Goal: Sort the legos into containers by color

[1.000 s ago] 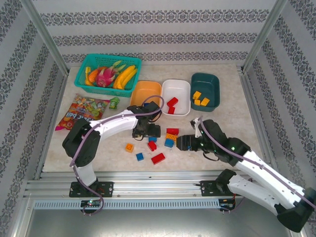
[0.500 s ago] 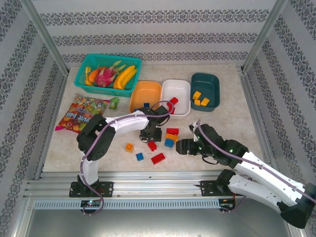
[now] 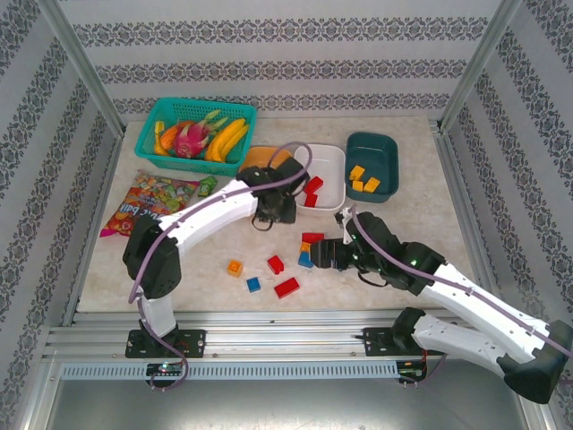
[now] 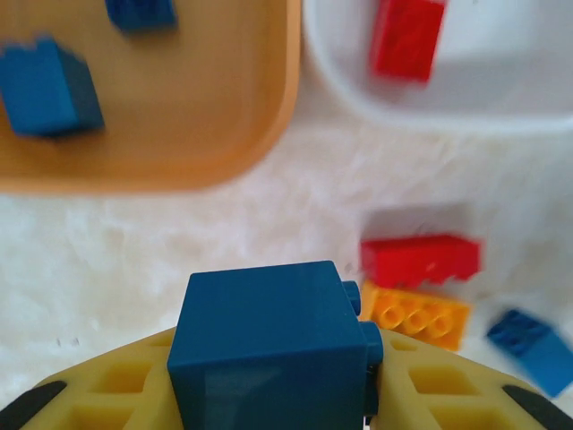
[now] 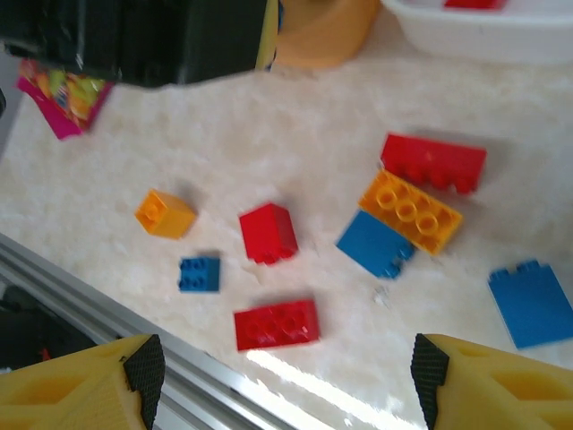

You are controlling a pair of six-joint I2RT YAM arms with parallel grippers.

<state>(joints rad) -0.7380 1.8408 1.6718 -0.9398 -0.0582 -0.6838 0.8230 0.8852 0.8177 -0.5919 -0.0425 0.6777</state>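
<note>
My left gripper is shut on a blue lego, held above the table just short of the orange container. Two blue legos lie in that container. The white container holds red legos, and the teal container holds yellow ones. My right gripper hangs open over the loose legos: a long red one, a small blue one, a red cube and an orange cube. A blue, an orange and a red lego lie clustered.
A teal mesh basket of fruit stands at the back left, with a snack bag in front of it. The metal rail runs along the table's near edge, close to the loose legos. Another blue lego lies to the right.
My left gripper has shut on a blue lego and carried it back toward the orange container. The right gripper has edged toward the cluster of legos.
</note>
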